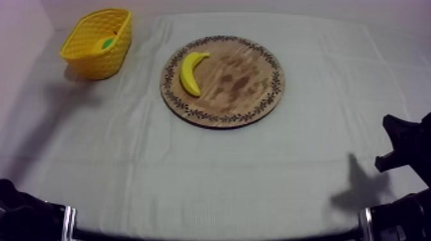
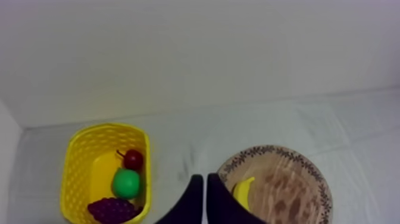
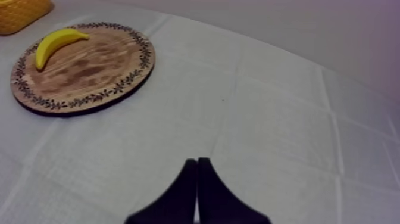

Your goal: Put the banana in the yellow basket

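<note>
Starting point, as I read it: left arm's reach already under way. Left gripper [image 2: 205, 179] has its fingers pressed together into a narrow wedge with nothing between them. Right gripper [image 3: 197, 162] is the same, closed and empty, low over the cloth [image 3: 286, 107] and well apart from the work. Banana [image 1: 192, 72] lies flat on the left part of the wooden board [image 1: 247, 96], bowed side facing the basket's side of the table. Yellow basket [image 1: 97, 43] stands well apart from the board, at the far left. It already holds a small red fruit [image 2: 133, 159], a bunch of grapes [image 2: 112, 210] and a green fruit [image 2: 126, 183], probably the pear, though the shape is hard to read from here. Left arm looks like the sensible pick, since banana and basket are both on its side. Spread the fingers first, come down over the banana's middle, and close across its narrow width rather than along the curve, or it may roll out. Lift straight up, clear the basket wall, and release low over the bare floor beside the fruit.
</note>
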Controlling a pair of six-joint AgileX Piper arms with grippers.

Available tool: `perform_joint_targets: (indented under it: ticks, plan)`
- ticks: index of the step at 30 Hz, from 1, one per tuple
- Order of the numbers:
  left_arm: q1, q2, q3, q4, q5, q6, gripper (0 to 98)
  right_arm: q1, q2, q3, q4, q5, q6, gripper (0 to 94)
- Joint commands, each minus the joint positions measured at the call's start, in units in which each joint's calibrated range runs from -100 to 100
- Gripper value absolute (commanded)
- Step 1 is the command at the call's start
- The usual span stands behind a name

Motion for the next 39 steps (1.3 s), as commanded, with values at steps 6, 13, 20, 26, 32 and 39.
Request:
perform_joint_targets:
  ticks: [6,13,20,26,32,39]
  plan:
    - [1.8,9.1,-6.8,-0.33,2.8,1.0,0.0,0.0,0.0,0.0,0.0,0.0,0.0,0.3]
    - [3.4,17.1,-11.3,-0.89,6.7,2.2,0.0,0.0,0.0,0.0,0.0,0.0,0.0,0.3]
    - [5.3,22.9,-10.6,-1.59,9.4,4.7,0.0,0.0,0.0,0.0,0.0,0.0,0.0,0.3]
    - [6.1,27.4,-12.2,-0.98,11.9,7.2,0.0,0.0,0.0,0.0,0.0,0.0,0.0,0.3]
    - [6.6,30.8,-13.0,-0.45,13.5,9.2,0.0,0.0,0.0,0.0,0.0,0.0,0.0,0.3]
    - [7.1,33.5,-13.5,0.69,14.7,10.5,0.0,0.0,0.0,0.0,0.0,0.0,0.0,0.3]
